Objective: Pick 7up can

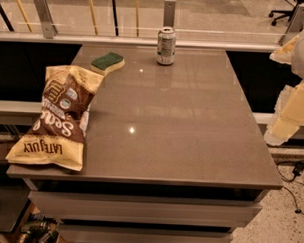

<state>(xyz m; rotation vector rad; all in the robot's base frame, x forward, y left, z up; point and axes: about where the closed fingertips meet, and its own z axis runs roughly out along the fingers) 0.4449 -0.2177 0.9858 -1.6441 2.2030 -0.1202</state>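
A glossy grey-brown counter [192,125] over drawers [139,207] reflects small light spots [131,129]. Behind it runs a glass railing [220,21] on metal posts [44,9]; speckled floor [283,228] lies lower right. The gripper [292,111] hangs beside the counter's right edge.

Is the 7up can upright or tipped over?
Upright: the 7up can stands on its base at the far end of the table, silver rim on top. The tool is beyond the right edge, apart from it.
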